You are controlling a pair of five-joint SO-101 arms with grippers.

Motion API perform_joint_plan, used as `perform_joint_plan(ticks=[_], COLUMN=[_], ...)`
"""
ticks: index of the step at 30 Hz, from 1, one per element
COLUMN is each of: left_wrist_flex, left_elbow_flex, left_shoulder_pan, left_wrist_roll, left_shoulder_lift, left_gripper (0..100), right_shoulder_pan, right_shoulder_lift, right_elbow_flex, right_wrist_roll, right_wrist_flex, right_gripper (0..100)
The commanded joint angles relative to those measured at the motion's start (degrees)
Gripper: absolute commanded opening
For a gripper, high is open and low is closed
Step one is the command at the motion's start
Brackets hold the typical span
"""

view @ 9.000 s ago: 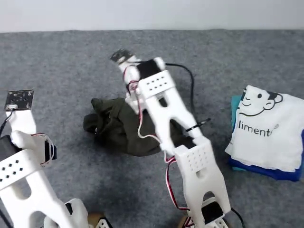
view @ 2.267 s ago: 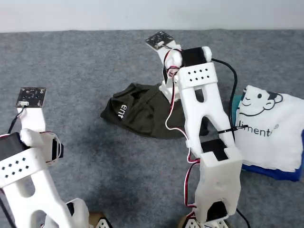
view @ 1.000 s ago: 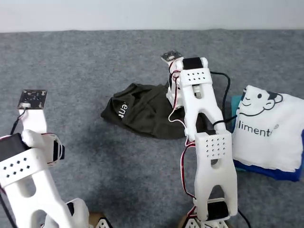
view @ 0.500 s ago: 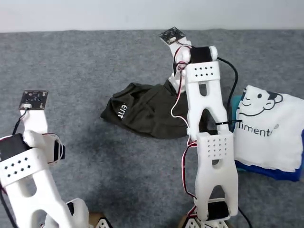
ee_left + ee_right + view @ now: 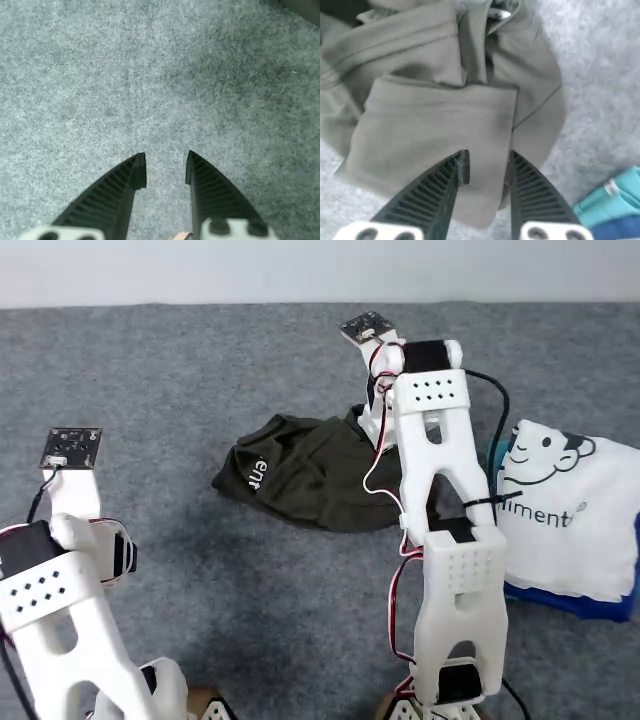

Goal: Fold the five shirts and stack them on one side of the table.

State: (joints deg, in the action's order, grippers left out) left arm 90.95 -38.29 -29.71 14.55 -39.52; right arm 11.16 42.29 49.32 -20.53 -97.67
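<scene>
The olive shirt (image 5: 300, 475), at the centre of the surface (image 5: 150, 370), has been dragged toward 3 o'clock and lies flatter, still unfolded. Right jaws hover slightly spread over its 3 o'clock end, empty; left jaws, likewise parted, idle at 8 o'clock.

High view looks down on the table (image 5: 150, 360), olive shirt (image 5: 310, 475) central. Right wrist camera sits close above that shirt, and the left wrist camera faces the table away from it.

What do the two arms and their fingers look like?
The left arm and right arm are white plastic with grids of small holes, black motors and red, white and black wires. Each carries a small circuit board. Fingers are black, ribbed, tapered.
</scene>
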Motion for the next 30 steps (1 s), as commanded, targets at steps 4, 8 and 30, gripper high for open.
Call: perform_joint_plan(ticks=[4, 8, 30], left_wrist_flex=[-0.7, -0.7, -0.8], left_elbow_flex=[1.0, 1.0, 0.9], left_shoulder_pan=[0.3, 0.3, 0.3], left_wrist_roll=[0.2, 0.2, 0.2], left_shoulder_lift=[-1.3, -1.3, -1.3], left_gripper=[13, 13, 13], right_shoulder_pan=[-0.7, -0.7, -1.3], right_shoulder_lift=[3.4, 5.0, 9.5], right_elbow_flex=[0.1, 0.1, 3.0], right_wrist_roll=[0.9, 0.9, 0.7], right_wrist_flex=[2.9, 3.1, 3.9], right_gripper=[13.2, 13.2, 12.8])
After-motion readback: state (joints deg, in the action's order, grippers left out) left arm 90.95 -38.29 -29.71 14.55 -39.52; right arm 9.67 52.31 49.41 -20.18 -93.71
